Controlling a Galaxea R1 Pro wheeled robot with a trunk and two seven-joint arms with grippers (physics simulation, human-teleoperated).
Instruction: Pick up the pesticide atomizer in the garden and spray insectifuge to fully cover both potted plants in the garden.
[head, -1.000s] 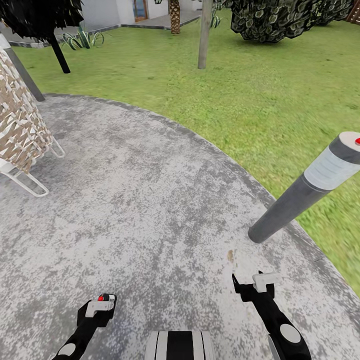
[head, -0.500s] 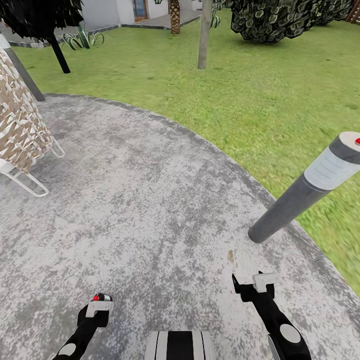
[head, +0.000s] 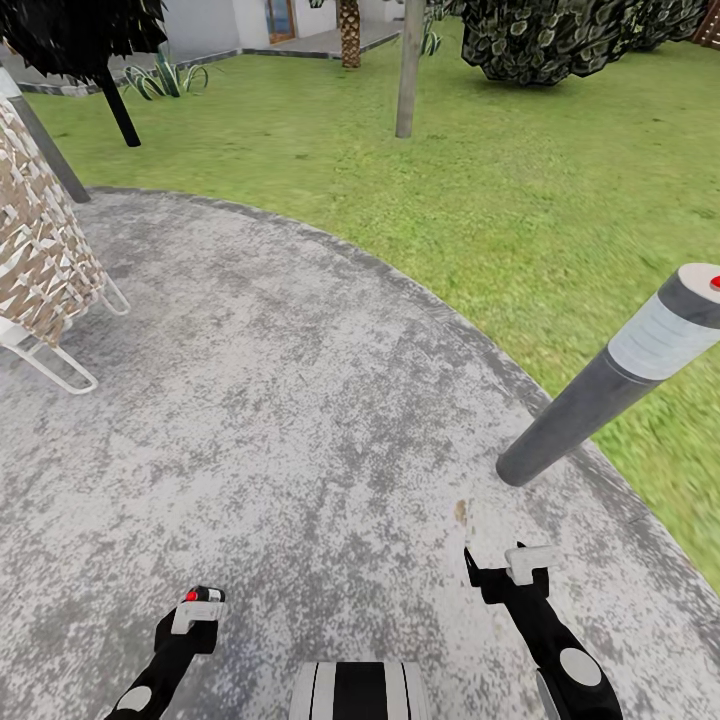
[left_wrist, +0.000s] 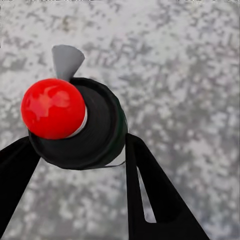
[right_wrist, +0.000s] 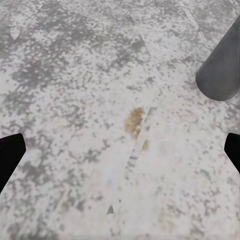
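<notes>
Already gripped: pesticide atomizer (left_wrist: 75, 125) in left pincer (head: 197, 608), low over patio (head: 300, 400). Right pincer (head: 500, 572) spread, empty. Keep nozzle upright en route to potted plants (head: 160, 80), approx. far left.

The patio (head: 300, 400) lies ahead, lawn (head: 520, 170) beyond and right; a woven chair (head: 40, 260) stands left, a post (head: 600, 385) right.

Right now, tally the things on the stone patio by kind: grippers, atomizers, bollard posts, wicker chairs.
Grippers: 2, left gripper and right gripper
Pesticide atomizer: 1, held in the left gripper
Bollard posts: 2
Wicker chair: 1
Total: 6
</notes>
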